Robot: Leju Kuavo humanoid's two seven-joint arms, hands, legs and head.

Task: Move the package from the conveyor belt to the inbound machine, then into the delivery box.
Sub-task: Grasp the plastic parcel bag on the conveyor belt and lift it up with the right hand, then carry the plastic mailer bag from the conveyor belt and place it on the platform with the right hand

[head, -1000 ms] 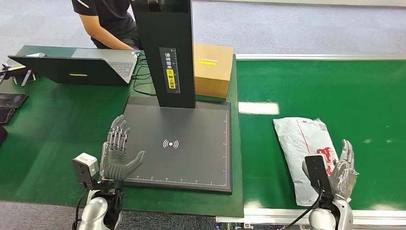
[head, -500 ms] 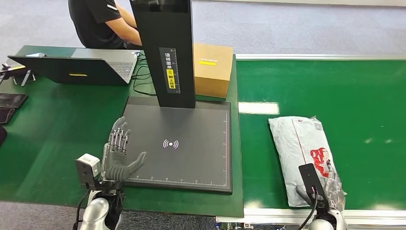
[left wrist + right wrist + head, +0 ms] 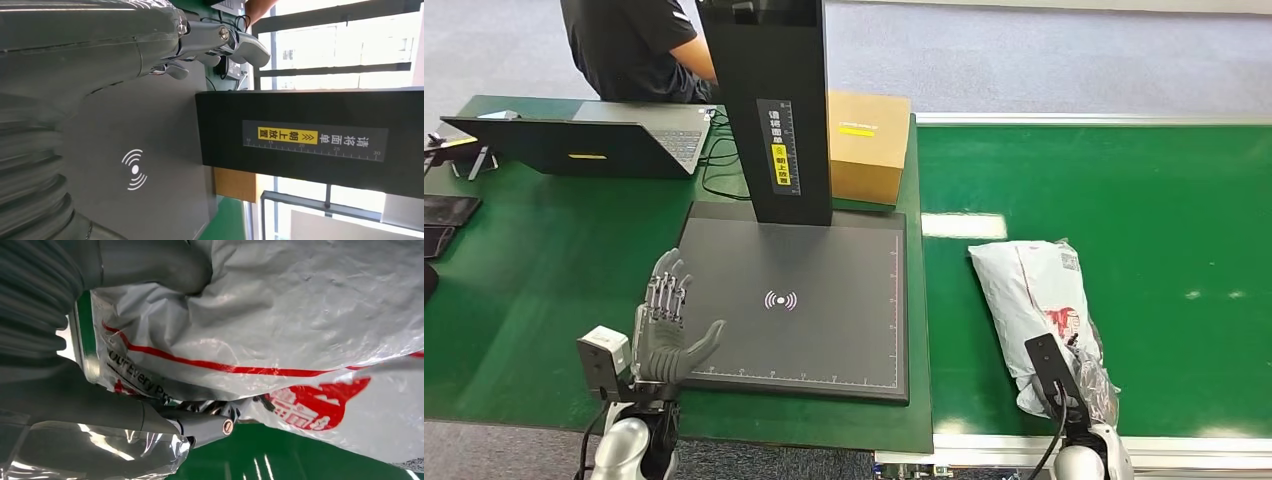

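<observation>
Item: crumpled grey plastic mailer package with red print (image 3: 1034, 300), lying on green conveyor belt (image 3: 1164, 200) near its front edge. Right hand (image 3: 165, 390) gripping near end, thumb on top, fingers under. Left hand (image 3: 667, 325) spread, holding nothing, at edge of black scanner platform (image 3: 824, 260). Risk: slippery film sliding from grip on lifting; loose end sagging, catching belt rail. Versus a second ago: package shifted leftward and rotated; right hand lower in head view.

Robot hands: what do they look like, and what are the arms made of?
The left hand is grey, with a thick grey thumb and darker, metal-looking fingers. A small pale box with a black cable sits at its wrist. The right hand shows a grey ribbed cover, a thick grey thumb and shiny silver finger parts with a screw. A black block with a cable sits at its wrist. Both arms are silver.
</observation>
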